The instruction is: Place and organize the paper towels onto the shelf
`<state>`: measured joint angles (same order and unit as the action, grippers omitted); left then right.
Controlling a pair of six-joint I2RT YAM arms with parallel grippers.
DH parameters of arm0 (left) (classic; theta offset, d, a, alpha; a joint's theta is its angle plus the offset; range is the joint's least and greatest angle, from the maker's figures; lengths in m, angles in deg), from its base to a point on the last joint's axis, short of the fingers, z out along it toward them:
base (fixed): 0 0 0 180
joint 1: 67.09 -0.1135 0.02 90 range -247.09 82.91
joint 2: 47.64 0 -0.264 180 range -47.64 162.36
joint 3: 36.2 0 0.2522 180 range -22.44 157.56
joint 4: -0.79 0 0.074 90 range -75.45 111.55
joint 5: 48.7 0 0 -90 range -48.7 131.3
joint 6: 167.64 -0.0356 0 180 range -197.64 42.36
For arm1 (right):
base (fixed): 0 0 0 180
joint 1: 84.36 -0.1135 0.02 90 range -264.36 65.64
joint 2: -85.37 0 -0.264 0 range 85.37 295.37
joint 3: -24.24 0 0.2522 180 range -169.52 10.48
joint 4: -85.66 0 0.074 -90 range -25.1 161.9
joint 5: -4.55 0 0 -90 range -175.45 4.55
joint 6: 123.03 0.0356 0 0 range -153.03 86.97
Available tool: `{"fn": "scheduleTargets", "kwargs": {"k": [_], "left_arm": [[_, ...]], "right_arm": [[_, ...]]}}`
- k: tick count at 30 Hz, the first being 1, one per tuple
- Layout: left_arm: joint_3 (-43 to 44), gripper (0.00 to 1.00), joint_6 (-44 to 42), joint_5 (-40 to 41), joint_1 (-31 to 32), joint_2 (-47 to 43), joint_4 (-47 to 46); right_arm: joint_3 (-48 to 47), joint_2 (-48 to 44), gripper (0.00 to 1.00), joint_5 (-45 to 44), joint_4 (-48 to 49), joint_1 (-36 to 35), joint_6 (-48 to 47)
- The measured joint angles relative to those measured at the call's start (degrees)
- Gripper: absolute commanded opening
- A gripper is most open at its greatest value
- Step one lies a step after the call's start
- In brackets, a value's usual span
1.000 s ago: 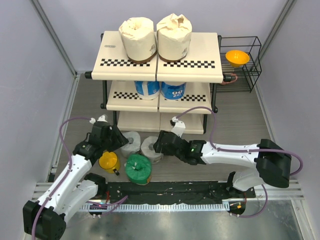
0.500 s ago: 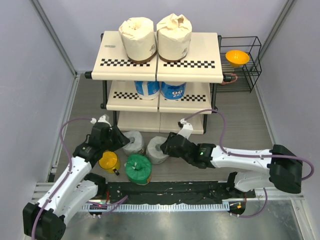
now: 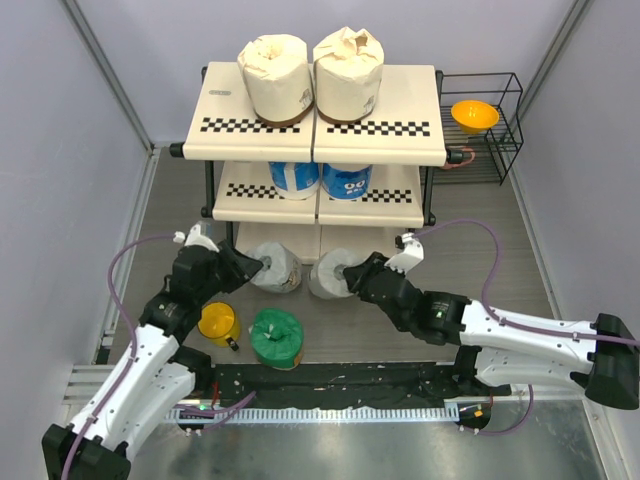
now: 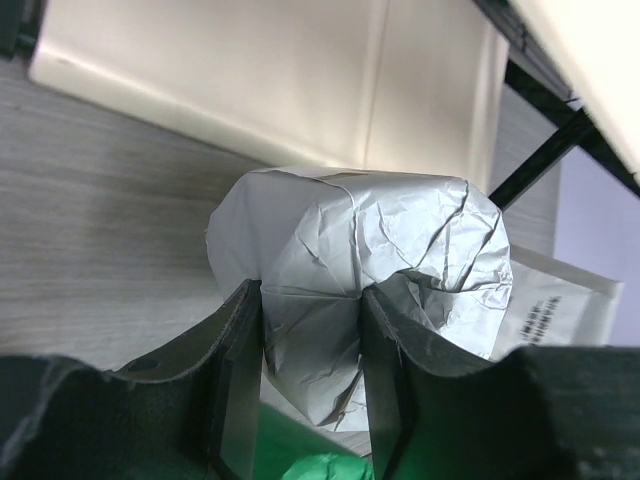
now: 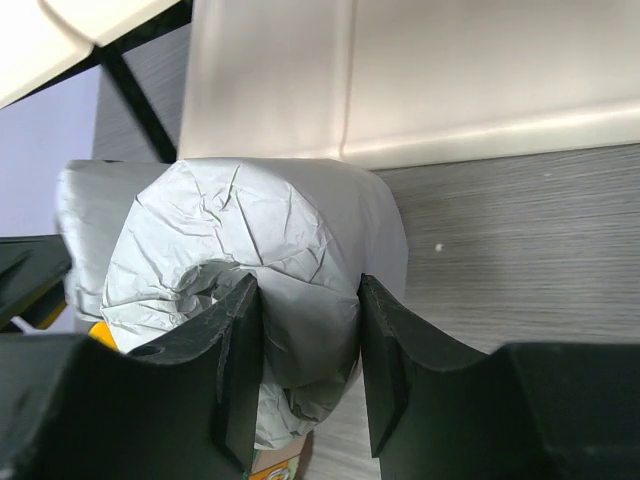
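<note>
Left arm [image 3: 140, 360] and right arm [image 3: 525, 335] match: white shell links, black joints and wrists. A purple cable [image 3: 465, 222] loops along each. The fingers [image 4: 240, 380] are flat and matte black, with what may be a screw hole near one base.

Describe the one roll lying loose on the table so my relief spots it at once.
From the three-tier shelf, come forward across the table to its near edge. The green roll sits there, beside a small yellow mug. It alone is green; the left grey roll and right grey roll behind it are gripped.
</note>
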<state>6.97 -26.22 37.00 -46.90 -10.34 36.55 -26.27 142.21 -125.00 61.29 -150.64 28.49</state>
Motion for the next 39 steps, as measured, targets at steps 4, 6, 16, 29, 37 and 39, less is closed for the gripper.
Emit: {"fn": "scheduleTargets", "kwargs": {"k": [4,6,16,29,37,39], "left_arm": [[0.0,0.31,1.1,-0.1,0.0,2.9,-4.8],[-0.4,0.31,1.7,-0.1,0.0,4.5,-7.6],[-3.9,0.31,3.8,0.2,0.3,9.5,-22.3],[-4.4,0.32,3.2,1.2,3.1,20.3,-35.7],[-5.3,0.32,2.9,3.1,3.1,24.8,-45.4],[-5.3,0.32,2.6,3.3,3.1,26.3,-47.9]], "right_arm": [[0.3,0.1,0.4,-3.5,-1.6,0.0,0.5],[0.5,0.2,0.4,-5.1,-1.6,0.0,1.0],[4.2,-0.3,0.4,-13.1,2.8,2.0,1.0],[7.4,5.2,0.4,-13.8,19.2,9.0,-4.0],[7.4,11.1,0.4,-13.5,29.1,9.0,-7.7],[7.4,12.3,0.4,-13.5,31.1,9.0,-8.6]]}}
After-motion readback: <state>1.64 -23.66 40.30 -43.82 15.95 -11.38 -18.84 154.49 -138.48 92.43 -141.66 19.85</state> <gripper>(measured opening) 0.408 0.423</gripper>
